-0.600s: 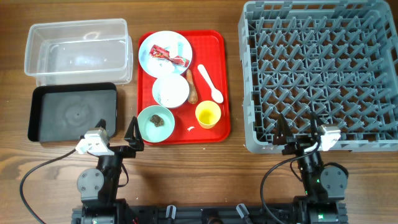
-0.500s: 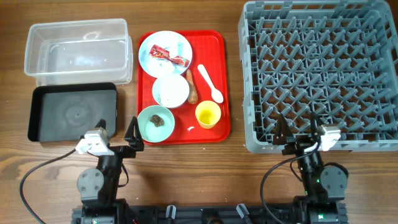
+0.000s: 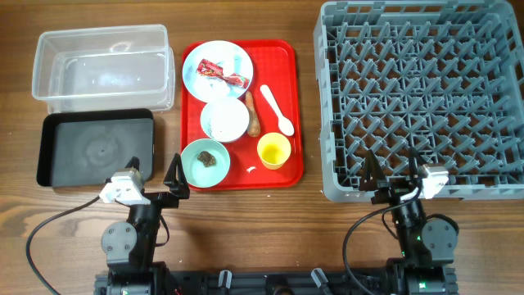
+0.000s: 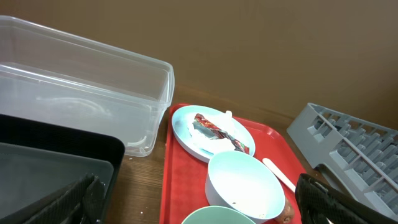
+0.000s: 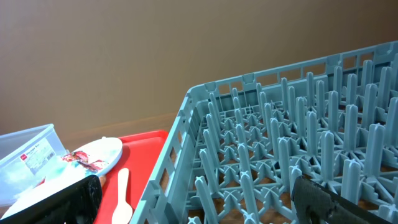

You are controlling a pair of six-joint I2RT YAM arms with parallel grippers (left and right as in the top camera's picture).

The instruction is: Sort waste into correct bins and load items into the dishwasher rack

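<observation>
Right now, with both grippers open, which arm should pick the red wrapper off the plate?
Probably left. The left gripper stands open by the near left corner of the red tray, with the clear tub and black tray close by. The right gripper stands at the dishwasher rack, farther from the wrapper.

Red serving tray flat on wood tbl.
</observation>
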